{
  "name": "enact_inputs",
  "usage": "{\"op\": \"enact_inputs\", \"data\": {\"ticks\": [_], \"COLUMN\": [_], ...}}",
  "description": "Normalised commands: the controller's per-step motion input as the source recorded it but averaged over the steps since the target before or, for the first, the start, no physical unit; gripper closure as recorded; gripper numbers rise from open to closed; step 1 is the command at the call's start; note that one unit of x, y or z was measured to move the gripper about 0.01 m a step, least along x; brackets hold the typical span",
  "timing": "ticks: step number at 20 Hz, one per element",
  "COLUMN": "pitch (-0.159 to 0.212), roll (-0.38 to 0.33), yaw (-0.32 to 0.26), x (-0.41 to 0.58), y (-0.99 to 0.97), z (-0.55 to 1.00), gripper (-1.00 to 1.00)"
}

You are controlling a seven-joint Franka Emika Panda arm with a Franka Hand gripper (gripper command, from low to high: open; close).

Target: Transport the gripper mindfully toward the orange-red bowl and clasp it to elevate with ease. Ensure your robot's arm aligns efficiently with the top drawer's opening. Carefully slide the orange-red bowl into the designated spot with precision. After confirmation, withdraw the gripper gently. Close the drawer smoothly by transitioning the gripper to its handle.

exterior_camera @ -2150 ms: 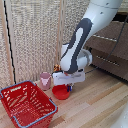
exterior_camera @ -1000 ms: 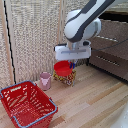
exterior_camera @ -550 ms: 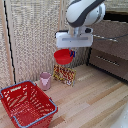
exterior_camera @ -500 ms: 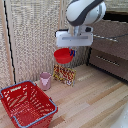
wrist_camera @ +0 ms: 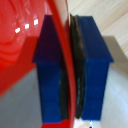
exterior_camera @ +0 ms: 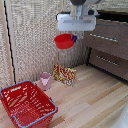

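Orange-red bowl (exterior_camera: 64,41) — glossy, round — pinched by gripper (exterior_camera: 73,37).

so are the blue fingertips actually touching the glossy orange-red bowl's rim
Touching. The wrist view shows the blue fingertips pressed on both sides of the glossy orange-red bowl rim, no gap.

The robot's arm (exterior_camera: 84,3) comes down from the upper edge of the exterior view, only its lowest rounded white part showing; below it sits the gripper (exterior_camera: 73,36), a white boxy hand held level and high above the floor, its short dark blue fingers (wrist_camera: 52,70) pointing downward; in the wrist view the two fingers stand close together, pads pressed from both sides on the thin rim of the orange-red bowl (exterior_camera: 64,40), which hangs from them.
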Motion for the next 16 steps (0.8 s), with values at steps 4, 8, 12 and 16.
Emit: {"op": "enact_inputs", "data": {"ticks": [4, 8, 12, 16], "pitch": [0.001, 0.029, 0.017, 0.001], "roll": [0.0, 0.01, 0.042, 0.065], "yaw": [-0.047, -0.093, -0.083, -0.093], "x": [0.277, 0.179, 0.167, 0.14], "y": [-0.37, -0.58, -0.69, -0.73], "z": [0.93, 0.79, 0.74, 0.72], "gripper": [1.0, 1.0, 1.0, 1.0]}}
